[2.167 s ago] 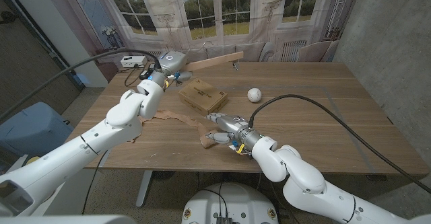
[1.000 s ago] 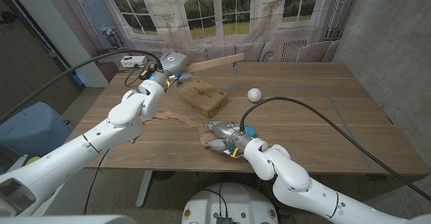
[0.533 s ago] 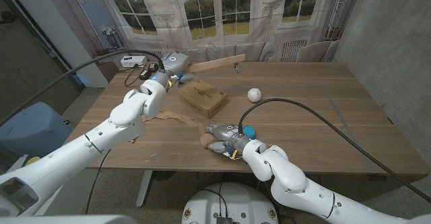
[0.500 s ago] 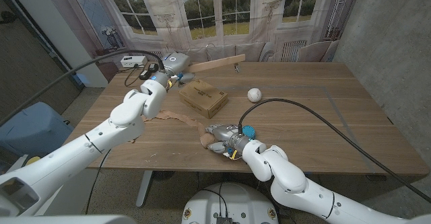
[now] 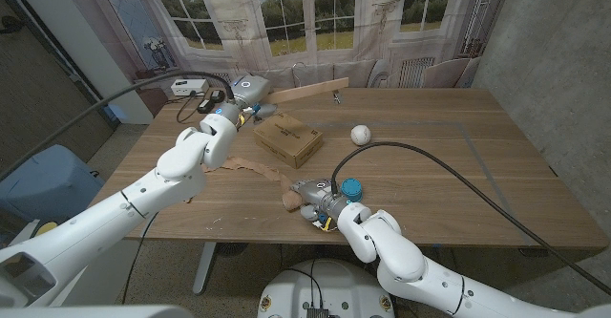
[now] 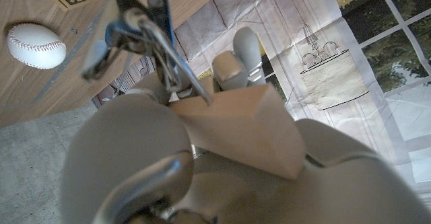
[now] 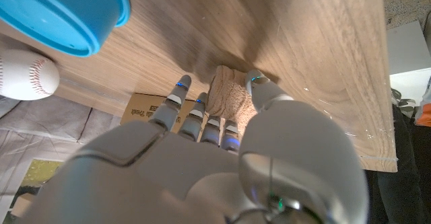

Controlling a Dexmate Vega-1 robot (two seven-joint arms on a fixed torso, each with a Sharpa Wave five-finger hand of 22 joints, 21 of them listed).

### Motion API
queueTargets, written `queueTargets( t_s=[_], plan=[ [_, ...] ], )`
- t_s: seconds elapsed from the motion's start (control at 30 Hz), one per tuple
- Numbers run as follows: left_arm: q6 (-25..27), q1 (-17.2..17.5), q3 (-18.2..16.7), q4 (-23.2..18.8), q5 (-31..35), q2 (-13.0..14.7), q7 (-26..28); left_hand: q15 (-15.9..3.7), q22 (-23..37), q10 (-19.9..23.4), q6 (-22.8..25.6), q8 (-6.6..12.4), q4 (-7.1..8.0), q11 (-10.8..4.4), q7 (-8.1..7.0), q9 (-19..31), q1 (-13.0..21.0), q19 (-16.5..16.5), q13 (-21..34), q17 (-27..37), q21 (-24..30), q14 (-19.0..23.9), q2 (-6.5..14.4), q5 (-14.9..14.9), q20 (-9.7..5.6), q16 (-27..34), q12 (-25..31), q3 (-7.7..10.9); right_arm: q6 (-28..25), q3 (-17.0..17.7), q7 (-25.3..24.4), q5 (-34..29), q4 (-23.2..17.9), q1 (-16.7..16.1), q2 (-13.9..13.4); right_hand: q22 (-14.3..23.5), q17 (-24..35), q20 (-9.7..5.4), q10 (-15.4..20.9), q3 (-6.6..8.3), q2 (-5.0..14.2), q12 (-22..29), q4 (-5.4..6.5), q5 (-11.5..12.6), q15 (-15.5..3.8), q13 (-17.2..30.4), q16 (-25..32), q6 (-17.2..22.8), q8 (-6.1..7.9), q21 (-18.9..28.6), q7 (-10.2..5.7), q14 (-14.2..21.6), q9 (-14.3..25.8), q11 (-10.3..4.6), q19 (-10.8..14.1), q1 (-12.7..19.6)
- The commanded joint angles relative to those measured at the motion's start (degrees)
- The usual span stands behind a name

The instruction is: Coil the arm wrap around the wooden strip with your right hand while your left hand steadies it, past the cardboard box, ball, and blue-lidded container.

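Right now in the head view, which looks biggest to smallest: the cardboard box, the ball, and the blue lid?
1. Cardboard box, clearly biggest.
2. Blue lid and ball look about the same; the lid sits nearer the camera, so I won't rank them.

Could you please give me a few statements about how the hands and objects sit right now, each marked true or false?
1. The left hand grips one end of the wooden strip. True.
2. The ball sits on top of the cardboard box. False: it lies on the table, apart from the box.
3. The right hand pinches the end of the arm wrap. True.
4. The blue-lidded container is at the table's far edge. False: it stands beside the right hand, near the front.
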Motion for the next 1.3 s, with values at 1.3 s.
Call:
queueTargets(
  t_s=[1.3],
  plan=[
    [-1.22, -2.24, 1.45, 1.25, 0.17, -1.02, -0.88, 0.01, 0.05, -0.16, -1.29, 1.18, -0.39, -1.92, 1.27, -0.07, -0.65, 0.7, 0.0, 0.87, 0.07, 0.51, 0.59, 0.63, -3.03, -0.25, 0.2, 0.41, 17.47, 17.24, -47.75, 32.25, 5.65, -11.61, -0.43, 3.12, 21.64, -8.01, 33.24, -9.15, 6.71, 20.21, 5.58, 0.95, -9.95, 10.9, 21.47, 37.95, 14.24, 8.51, -1.07, 27.71, 4.69, -2.69, 10.66, 5.62]
  ],
)
